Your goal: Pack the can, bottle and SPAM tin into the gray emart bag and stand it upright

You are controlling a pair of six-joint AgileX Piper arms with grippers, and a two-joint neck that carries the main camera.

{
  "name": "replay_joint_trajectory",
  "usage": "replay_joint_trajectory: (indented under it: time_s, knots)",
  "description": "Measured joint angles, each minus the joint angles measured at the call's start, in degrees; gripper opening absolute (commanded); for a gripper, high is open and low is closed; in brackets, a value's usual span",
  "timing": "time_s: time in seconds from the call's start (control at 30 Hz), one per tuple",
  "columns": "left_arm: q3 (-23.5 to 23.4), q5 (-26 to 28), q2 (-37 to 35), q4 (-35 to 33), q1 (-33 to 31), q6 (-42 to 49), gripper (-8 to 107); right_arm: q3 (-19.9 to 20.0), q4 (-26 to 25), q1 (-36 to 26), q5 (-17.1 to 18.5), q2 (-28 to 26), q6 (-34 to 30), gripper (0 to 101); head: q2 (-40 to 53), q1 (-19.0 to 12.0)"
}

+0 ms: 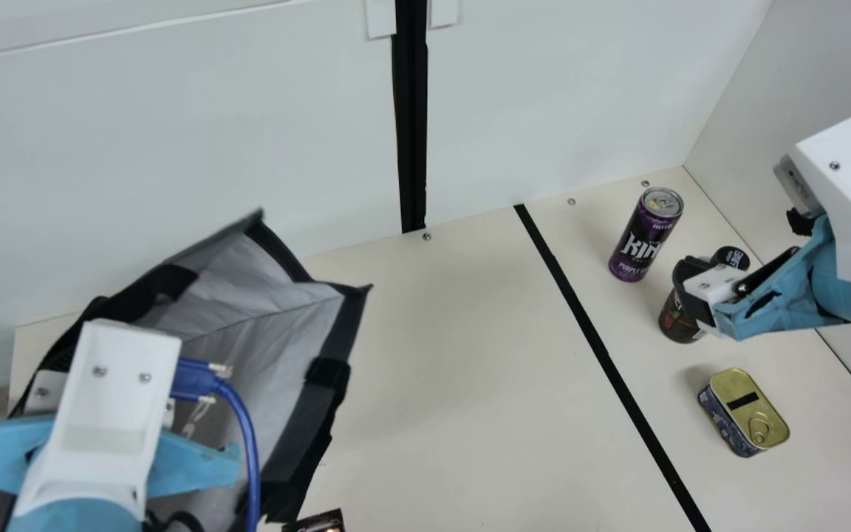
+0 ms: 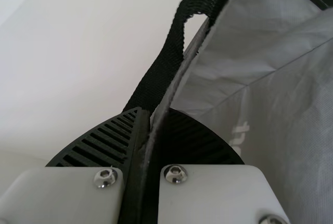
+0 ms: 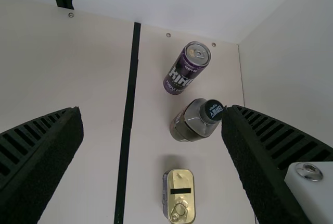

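In the main view my left gripper is at the rim of the gray bag, whose mouth gapes open. The left wrist view has my left gripper shut on the bag's edge, beside a black strap. My right gripper stands above the table, overlapping the dark bottle from the camera's side. Seen from its wrist, the right gripper is wide open with nothing between its fingers. The purple can and the bottle stand upright; the SPAM tin lies flat.
A black tape line crosses the table between the bag and the three items. White walls rise behind and at the right. A small dark printed object lies at the main view's bottom edge.
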Motion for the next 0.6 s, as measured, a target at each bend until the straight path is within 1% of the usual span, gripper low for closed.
replay_joint_trajectory:
  time_s: [0.23,0.4,0.6]
  knots:
    - [-0.25,-0.14,0.09,-5.63,-1.83,-0.26,-8,0.0,0.0,0.0,0.0,0.0,0.0,95,0.09,0.0]
    - [0.12,-3.41,-0.28,-11.67,0.21,0.84,-8,0.0,0.0,0.0,0.0,0.0,0.0,95,0.0,0.0]
    - [1.04,-8.01,-0.65,-20.8,3.74,3.6,-8,0.0,0.0,0.0,0.0,0.0,0.0,95,0.09,0.0]
